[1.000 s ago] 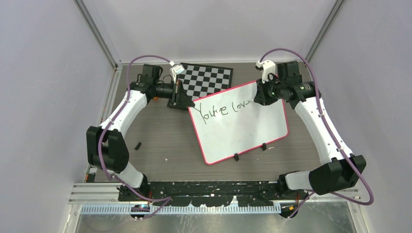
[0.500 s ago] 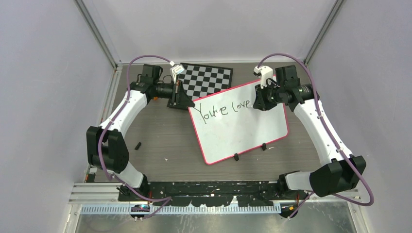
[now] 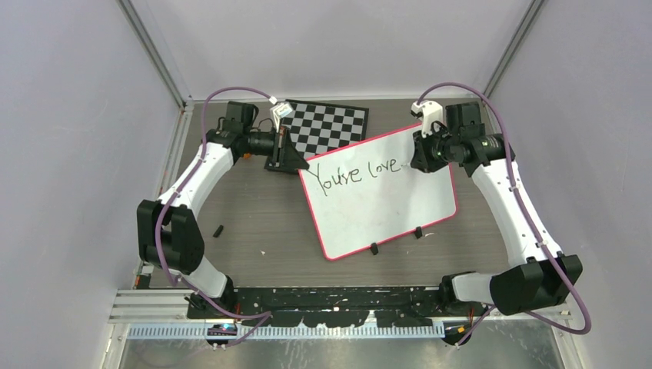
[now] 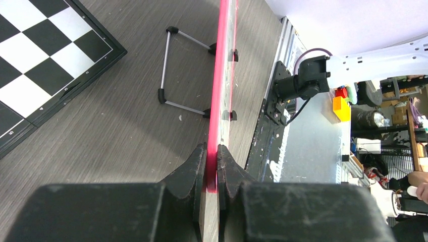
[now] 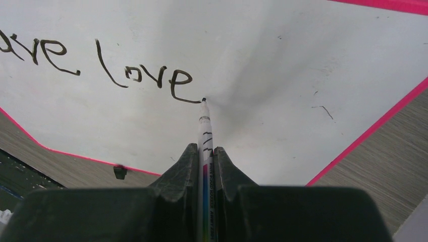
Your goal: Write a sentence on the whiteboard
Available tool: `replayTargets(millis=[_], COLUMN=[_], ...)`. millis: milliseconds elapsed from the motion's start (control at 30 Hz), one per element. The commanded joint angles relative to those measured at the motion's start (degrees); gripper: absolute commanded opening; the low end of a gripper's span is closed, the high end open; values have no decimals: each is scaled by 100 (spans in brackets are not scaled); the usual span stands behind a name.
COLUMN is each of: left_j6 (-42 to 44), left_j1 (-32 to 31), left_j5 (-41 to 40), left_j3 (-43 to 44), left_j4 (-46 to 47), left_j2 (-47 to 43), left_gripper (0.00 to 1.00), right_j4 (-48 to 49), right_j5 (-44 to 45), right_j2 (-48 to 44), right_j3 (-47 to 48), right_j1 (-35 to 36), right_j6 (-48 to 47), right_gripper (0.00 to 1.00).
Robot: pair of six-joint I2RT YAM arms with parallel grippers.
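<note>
The left claw [image 4: 212, 151] pinches the whiteboard [image 4: 222, 60] edge-on by its pink frame; a checkerboard [image 4: 40, 60] lies left on the surface [image 4: 116, 151].

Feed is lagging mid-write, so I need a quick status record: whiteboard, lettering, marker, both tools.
whiteboard: turned askew on the table, pink frame
sentence: reads "You're love", one line only
marker: tip on the board just past the last "e"
left tool: shut on the whiteboard's edge
right tool: shut on the marker
checkerboard: beyond the whiteboard's far corner
</note>
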Motion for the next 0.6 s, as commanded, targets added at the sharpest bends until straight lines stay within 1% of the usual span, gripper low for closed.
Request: replayTargets(millis=[0,233,567], left_j6=[107,104,92], left_j1=[-166,-166,-167], left_j5=[-141,-128,-135], left_j3=[109,123,105], left_j4=[-127,-126,-98], left_j2=[65,52,51], left_gripper=[0,0,0], right_j4=[99,324,349], right_j5=[6,193,-197], right_j2=[-255,-23,276], right_j3=[309,356,565], right_j1=[-26,-53,-36], right_j6=[-2,69,224], right_gripper=[0,0,0])
